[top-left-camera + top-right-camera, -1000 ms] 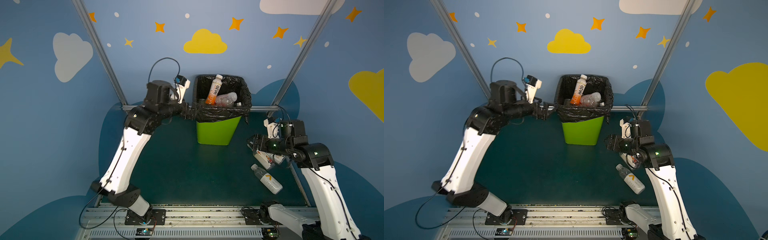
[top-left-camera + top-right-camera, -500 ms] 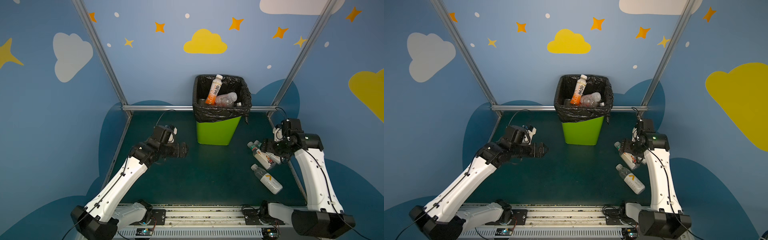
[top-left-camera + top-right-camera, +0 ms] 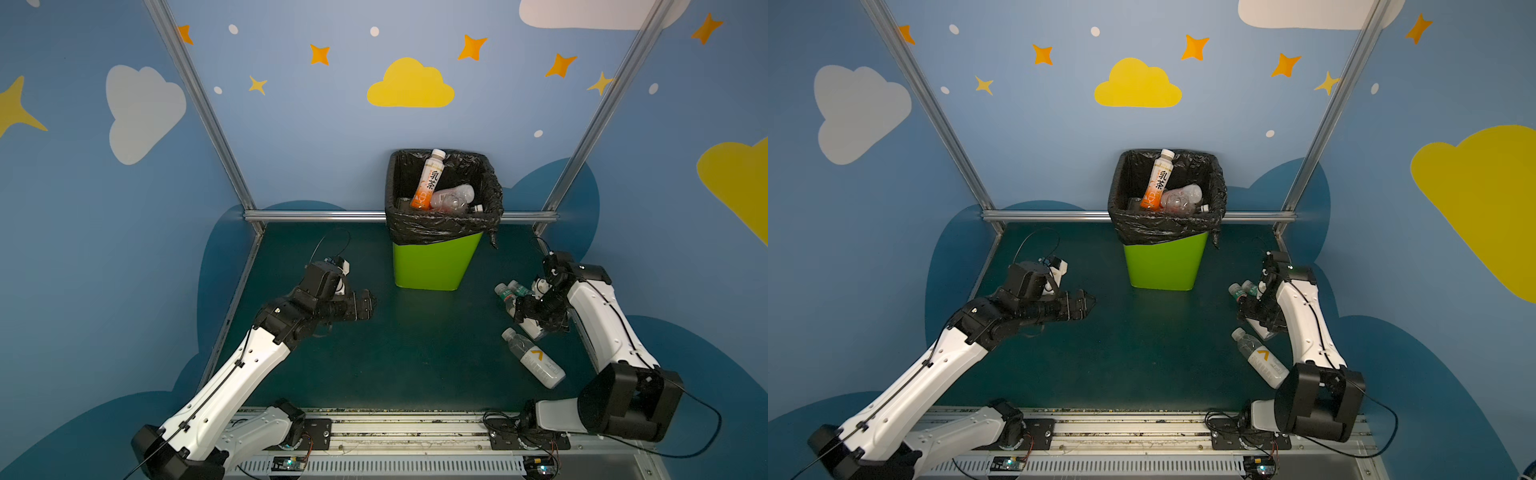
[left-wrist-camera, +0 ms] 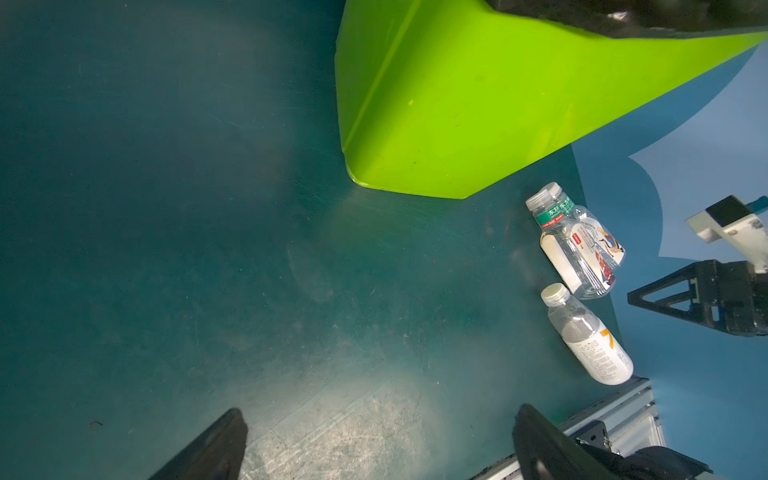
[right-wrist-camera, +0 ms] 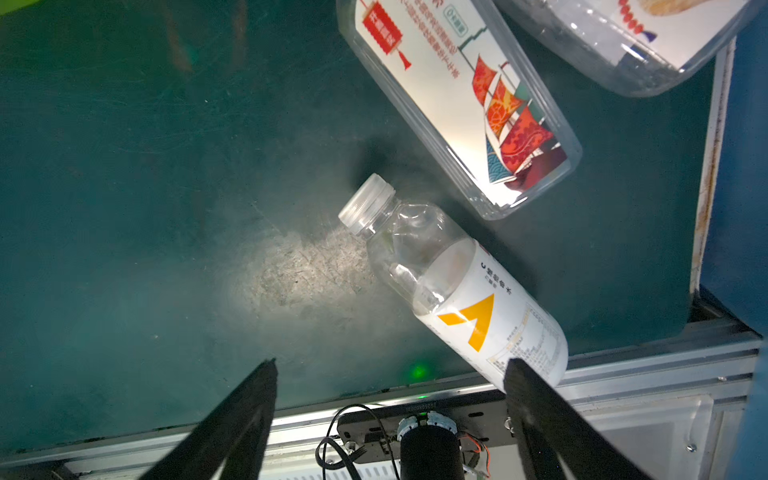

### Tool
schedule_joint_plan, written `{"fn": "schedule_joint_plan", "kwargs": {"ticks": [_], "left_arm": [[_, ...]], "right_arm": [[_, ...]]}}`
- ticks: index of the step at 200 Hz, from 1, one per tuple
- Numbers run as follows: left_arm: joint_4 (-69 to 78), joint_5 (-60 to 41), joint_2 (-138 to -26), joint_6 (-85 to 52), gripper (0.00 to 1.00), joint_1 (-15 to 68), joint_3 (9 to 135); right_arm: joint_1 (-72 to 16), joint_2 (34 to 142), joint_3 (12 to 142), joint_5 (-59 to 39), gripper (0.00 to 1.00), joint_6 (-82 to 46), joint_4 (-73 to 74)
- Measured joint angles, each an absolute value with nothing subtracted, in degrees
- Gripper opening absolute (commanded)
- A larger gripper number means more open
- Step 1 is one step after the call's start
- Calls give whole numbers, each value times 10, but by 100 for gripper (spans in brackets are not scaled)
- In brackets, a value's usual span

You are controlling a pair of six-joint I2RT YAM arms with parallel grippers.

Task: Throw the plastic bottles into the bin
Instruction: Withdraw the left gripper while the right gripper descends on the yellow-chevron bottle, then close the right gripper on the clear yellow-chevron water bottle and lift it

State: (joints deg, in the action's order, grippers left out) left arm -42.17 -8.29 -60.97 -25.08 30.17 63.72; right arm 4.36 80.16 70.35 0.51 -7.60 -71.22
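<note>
Right gripper (image 5: pixel 390 365) (jaws spread) hangs low, apparently just above white-labelled bottle (image 5: pixel 478 299).

3 bottles (image 3: pixel 533 360) right of bin (image 3: pixel 432 266), others (image 3: pixel 428 178) inside (heaped)

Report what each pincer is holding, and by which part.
Nothing is held. The left pincer hangs open and empty over the table. The right pincer is open above the white-labelled bottle, which lies ungripped on the table.
</note>
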Motion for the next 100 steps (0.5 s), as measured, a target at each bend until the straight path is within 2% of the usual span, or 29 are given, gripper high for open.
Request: {"fn": "schedule_joint_plan", "kwargs": {"ticks": [42, 100], "left_arm": [[-422, -83, -628, -243, 100, 302, 641], [-436, -77, -630, -227, 100, 296, 646]], "right_arm": [[43, 854, 704, 4, 88, -63, -710], [11, 986, 709, 28, 90, -57, -716]]}}
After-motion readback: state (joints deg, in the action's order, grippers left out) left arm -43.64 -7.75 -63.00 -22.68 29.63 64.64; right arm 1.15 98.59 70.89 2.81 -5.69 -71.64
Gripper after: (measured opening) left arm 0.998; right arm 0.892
